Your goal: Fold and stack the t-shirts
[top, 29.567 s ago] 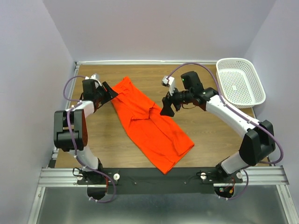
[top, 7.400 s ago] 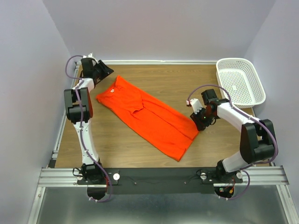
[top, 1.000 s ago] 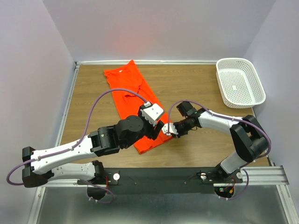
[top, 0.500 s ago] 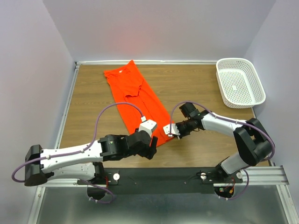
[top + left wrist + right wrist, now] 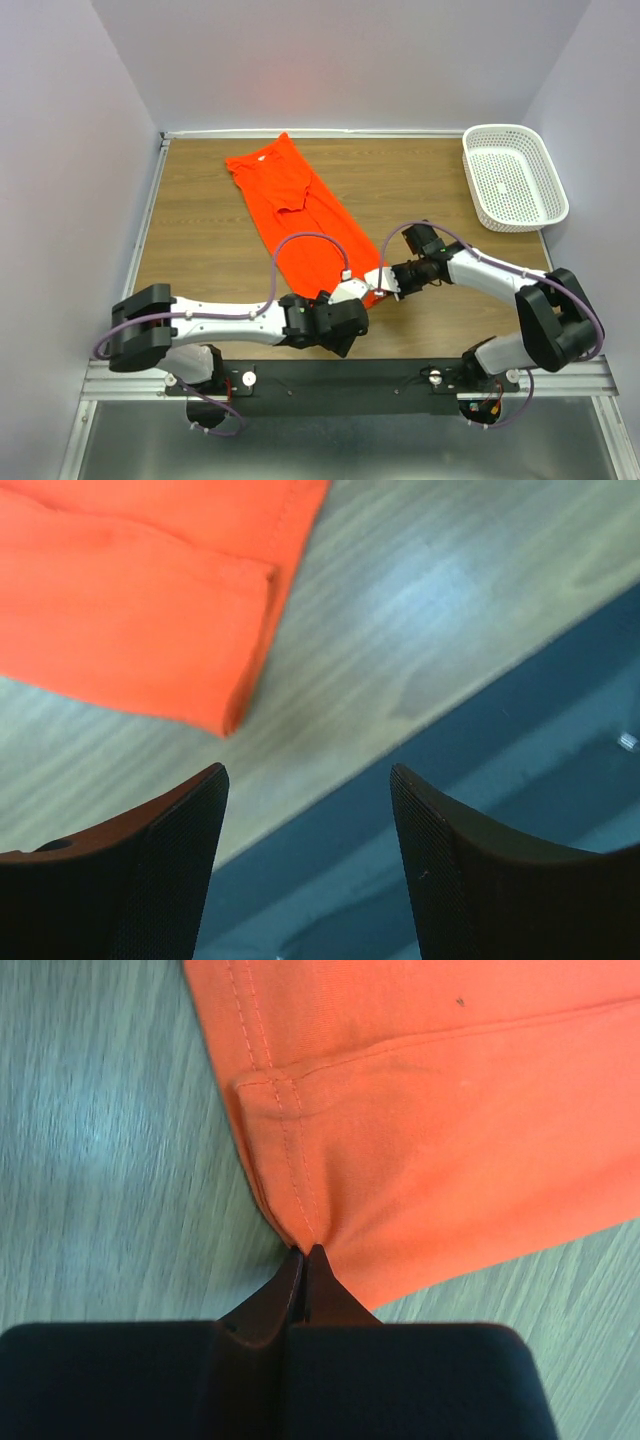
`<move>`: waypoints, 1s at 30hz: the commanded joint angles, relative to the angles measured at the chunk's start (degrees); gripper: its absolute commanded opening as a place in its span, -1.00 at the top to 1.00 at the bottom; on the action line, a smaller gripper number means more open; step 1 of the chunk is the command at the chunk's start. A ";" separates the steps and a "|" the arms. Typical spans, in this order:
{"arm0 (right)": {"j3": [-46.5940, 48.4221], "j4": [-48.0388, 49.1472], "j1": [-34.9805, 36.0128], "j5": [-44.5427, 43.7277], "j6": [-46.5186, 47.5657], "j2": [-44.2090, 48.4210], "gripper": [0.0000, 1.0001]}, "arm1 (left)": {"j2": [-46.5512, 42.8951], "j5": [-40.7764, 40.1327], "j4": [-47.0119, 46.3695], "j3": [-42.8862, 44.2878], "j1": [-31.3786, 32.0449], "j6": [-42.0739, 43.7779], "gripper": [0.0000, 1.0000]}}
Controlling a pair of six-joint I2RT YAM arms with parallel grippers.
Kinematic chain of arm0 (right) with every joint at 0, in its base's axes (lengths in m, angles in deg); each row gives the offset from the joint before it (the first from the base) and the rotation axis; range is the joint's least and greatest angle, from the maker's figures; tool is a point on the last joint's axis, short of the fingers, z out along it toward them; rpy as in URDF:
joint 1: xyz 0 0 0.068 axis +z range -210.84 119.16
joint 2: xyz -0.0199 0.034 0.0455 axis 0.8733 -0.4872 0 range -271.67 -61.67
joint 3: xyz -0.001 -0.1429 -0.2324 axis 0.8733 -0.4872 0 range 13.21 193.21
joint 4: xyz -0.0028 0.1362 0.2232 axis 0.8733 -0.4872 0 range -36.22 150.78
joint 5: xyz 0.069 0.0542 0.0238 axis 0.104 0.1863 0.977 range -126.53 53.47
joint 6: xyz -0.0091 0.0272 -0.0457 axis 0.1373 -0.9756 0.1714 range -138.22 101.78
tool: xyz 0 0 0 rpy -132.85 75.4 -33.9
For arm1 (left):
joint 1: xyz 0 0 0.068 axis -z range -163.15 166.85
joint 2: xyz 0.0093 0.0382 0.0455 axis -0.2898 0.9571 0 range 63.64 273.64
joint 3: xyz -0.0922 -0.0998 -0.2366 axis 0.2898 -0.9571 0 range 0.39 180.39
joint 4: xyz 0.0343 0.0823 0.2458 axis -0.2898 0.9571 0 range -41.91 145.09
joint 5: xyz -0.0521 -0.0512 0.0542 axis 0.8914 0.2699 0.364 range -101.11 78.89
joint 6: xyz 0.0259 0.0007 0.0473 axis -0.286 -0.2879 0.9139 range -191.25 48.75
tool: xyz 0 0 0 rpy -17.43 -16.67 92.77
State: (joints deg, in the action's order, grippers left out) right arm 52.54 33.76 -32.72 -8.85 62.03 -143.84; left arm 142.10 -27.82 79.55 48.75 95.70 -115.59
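One orange-red t-shirt (image 5: 305, 220) lies on the wooden table as a long strip folded lengthwise, with its collar at the far left and its hem at the near right. My right gripper (image 5: 376, 291) is at the hem's right corner. In the right wrist view its jaws (image 5: 306, 1250) are shut on the stitched edge of the t-shirt (image 5: 450, 1100), which puckers at the tips. My left gripper (image 5: 345, 330) hangs open just off the hem, over the table's near edge. The left wrist view shows a corner of the t-shirt (image 5: 130, 620) beyond the open gripper (image 5: 308, 775), which holds nothing.
A white lattice basket (image 5: 515, 140) stands at the far right corner. The dark rail (image 5: 330, 375) with the arm bases runs along the near edge, just under the left gripper. The left arm lies stretched low along that edge.
The left arm has swung off the t-shirt toward the near edge, its jaws opening a little wider. The right gripper has closed on the hem corner. The t-shirt's near end has shifted right.
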 commanded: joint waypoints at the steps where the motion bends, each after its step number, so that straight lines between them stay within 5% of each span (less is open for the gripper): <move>1: -1.98 -5.84 -2.19 -0.97 1.93 0.61 0.99 | 4.76 -6.92 -1.23 2.26 0.34 3.11 -0.47; 8: -1.54 -9.79 -7.81 0.70 8.16 0.70 0.99 | 5.14 -11.59 -2.71 1.75 0.34 2.67 -0.33; 30: 1.53 -13.49 -9.84 5.63 8.43 -1.24 0.99 | 12.95 -8.69 -15.46 -1.86 0.87 7.68 -0.01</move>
State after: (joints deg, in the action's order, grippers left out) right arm 53.44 24.66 -41.88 -4.26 69.98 -143.80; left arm 154.10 -35.99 66.33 47.67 96.11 -107.31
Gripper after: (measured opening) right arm 0.011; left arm 0.533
